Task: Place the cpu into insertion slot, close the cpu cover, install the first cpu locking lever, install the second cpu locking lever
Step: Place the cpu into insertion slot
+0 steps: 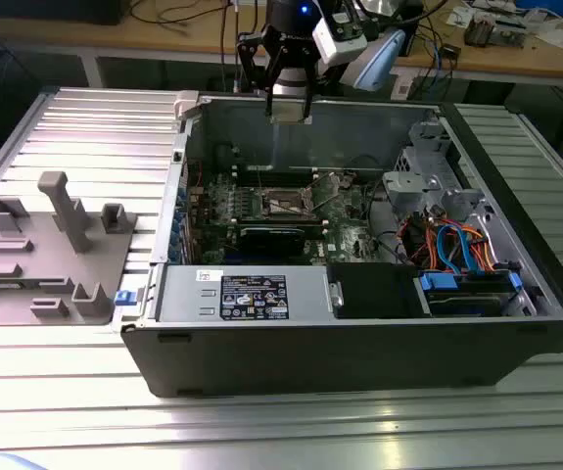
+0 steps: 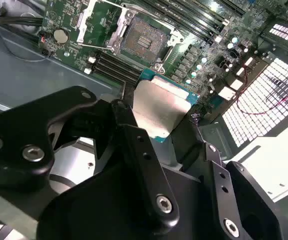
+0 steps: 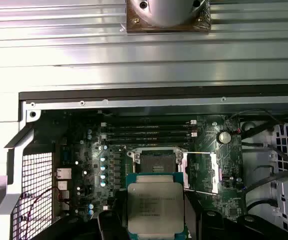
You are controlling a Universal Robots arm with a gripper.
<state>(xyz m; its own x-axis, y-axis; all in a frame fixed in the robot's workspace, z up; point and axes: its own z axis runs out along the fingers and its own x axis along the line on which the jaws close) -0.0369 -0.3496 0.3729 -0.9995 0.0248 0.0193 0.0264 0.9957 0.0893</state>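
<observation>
Open computer case (image 1: pixel 261 367) on a ribbed metal table (image 1: pixel 85 127), with a green circuit board (image 1: pixel 224 196) inside. The gripper (image 1: pixel 289 106) hangs above the case's far wall, its fingers (image 2: pixel 125 116) clamped on the chip (image 3: pixel 155 207). The socket (image 3: pixel 157 161) lies uncovered, well apart from the chip.

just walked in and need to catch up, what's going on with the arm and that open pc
The robot arm's pincer is gripping the cpu by its edges and holding it in the air over the open computer case. Down on the board, the insertion slot is empty, and the cpu cover looks swung open beside it. The chip is not yet seated.
</observation>
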